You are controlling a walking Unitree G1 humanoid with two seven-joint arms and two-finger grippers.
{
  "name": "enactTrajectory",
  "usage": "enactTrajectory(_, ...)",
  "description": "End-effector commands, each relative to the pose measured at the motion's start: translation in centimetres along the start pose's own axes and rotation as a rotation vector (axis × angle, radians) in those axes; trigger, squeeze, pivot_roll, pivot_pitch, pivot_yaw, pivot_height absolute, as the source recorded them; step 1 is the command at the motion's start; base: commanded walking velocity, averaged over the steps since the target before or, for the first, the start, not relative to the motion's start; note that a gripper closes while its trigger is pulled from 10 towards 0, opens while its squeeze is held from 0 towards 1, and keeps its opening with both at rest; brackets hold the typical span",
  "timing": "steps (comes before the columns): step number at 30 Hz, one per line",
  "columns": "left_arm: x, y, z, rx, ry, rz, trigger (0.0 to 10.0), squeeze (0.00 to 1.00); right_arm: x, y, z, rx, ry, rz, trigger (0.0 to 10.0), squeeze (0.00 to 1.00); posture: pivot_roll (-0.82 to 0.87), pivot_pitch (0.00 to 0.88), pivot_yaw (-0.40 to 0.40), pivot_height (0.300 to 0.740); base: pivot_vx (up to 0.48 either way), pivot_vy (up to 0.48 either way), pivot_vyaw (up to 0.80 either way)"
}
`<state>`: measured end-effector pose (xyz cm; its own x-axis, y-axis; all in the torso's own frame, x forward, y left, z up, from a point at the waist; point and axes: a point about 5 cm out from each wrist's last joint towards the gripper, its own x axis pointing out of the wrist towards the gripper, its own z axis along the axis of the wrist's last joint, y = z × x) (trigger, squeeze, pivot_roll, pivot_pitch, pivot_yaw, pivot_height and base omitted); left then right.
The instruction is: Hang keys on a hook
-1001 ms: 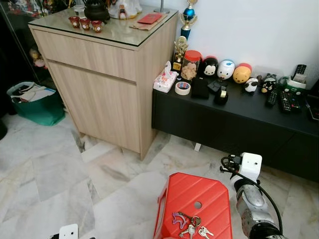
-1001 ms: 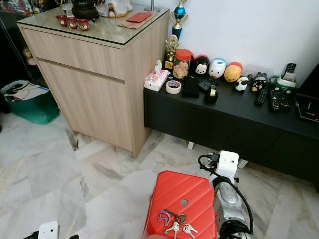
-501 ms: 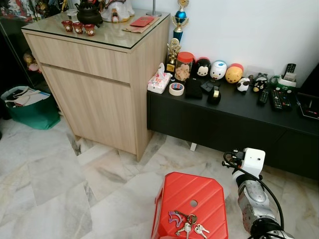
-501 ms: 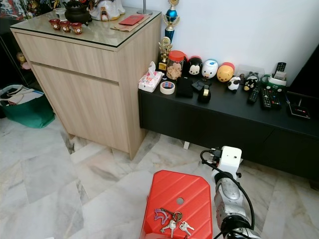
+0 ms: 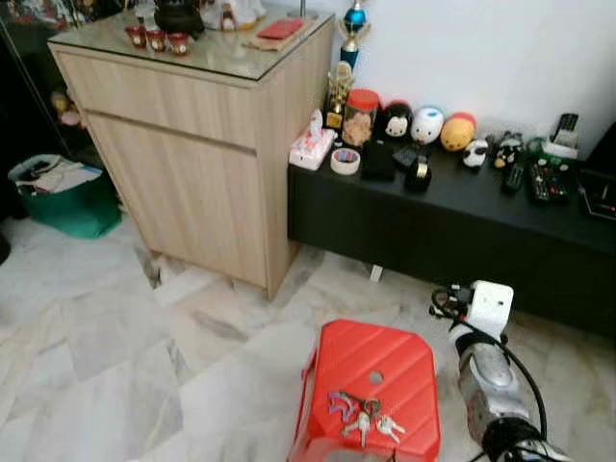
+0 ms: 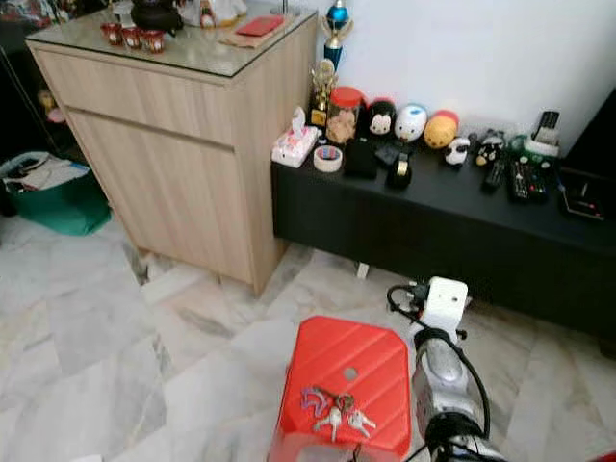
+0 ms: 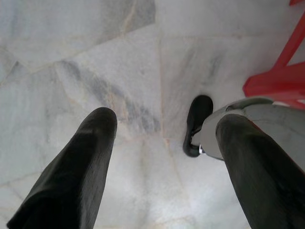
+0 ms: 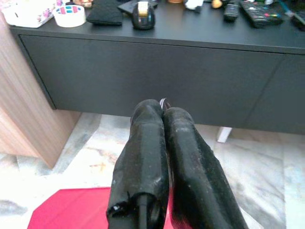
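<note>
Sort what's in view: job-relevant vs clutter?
Job:
- keys, lying on the red stool
- right gripper, jaws shut, raised beside the stool
- left gripper, jaws open, over bare floor

Clutter:
- wooden cabinet
- tape roll
- remotes
- green bag

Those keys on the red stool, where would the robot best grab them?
Probably at the ring where the keys join, coming straight down from above: the bunch lies flat on the red stool, so only its top is free.
</note>
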<state>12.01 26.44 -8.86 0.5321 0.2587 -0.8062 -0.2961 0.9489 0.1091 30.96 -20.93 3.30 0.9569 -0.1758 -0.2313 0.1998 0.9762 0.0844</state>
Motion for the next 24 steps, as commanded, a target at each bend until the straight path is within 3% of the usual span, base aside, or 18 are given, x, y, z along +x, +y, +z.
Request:
enactTrajectory(1, -0.1, 0.1, -0.6, 0.007, 0.024, -0.007, 10.0, 0.0, 0.0, -0.4, -0.1, 0.021, 0.008, -0.025, 10.0, 0.0, 0.05, 0.0, -0.054, 0.74, -0.274, 0.0, 0.0)
enactTrajectory(4, -0.2, 0.3, -0.5, 0.005, 0.022, -0.004, 10.0, 0.0, 0.0, -0.3, -0.1, 0.028, 0.004, -0.027, 10.0, 0.0, 0.05, 0.0, -0.054, 0.74, -0.274, 0.0, -0.8)
enactTrajectory(24, -0.3, 1.2, -0.5, -0.005, 0.019, 0.012, 10.0, 0.0, -0.2, 0.5, -0.5, 0.038, 0.007, -0.022, 10.0, 0.0, 0.07, 0.0, -0.043, 0.74, -0.277, 0.0, 0.0)
